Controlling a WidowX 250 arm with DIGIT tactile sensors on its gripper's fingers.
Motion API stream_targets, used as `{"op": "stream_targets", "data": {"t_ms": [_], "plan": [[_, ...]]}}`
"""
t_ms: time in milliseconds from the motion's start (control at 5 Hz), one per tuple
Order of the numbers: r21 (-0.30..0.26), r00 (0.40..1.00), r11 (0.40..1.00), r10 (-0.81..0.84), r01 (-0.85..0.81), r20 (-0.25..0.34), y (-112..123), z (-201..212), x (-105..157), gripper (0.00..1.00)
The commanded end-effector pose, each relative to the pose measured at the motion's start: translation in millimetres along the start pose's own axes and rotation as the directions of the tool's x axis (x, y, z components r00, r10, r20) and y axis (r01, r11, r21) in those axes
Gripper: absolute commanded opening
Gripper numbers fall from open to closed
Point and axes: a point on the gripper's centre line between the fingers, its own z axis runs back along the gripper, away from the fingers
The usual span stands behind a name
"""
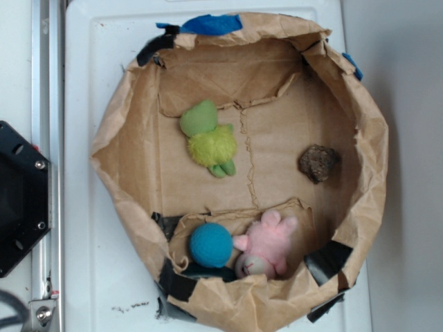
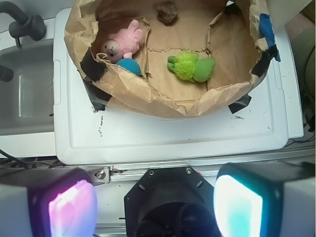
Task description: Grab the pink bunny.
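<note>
The pink bunny [image 1: 268,243] lies inside the brown paper bin [image 1: 118,131], at its near rim, head against the paper wall. In the wrist view the pink bunny [image 2: 123,43] shows at the bin's upper left, right beside a teal ball [image 2: 129,66]. My gripper [image 2: 155,206] hangs high over the robot base, well back from the bin, and does not appear in the exterior view. Its two glowing pads stand far apart, open, with nothing between them.
A teal ball [image 1: 210,245] touches the bunny's side. A fuzzy green plush [image 1: 210,140] lies mid-bin, and a brown rock [image 1: 318,163] sits to the right. The bin rests on a white lid [image 2: 168,136]. The black robot base [image 1: 21,197] is at left, a grey sink [image 2: 24,94] beside it.
</note>
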Motion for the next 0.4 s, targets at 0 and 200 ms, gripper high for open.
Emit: {"op": "stream_targets", "data": {"t_ms": [0,200], "plan": [[0.000,1.000,1.000,0.000,0.000,0.000,0.0,0.0,0.0,1.00],[-0.015,0.997,0.997,0.076,-0.075,0.026,49.4,-2.1,50.6,1.00]]}}
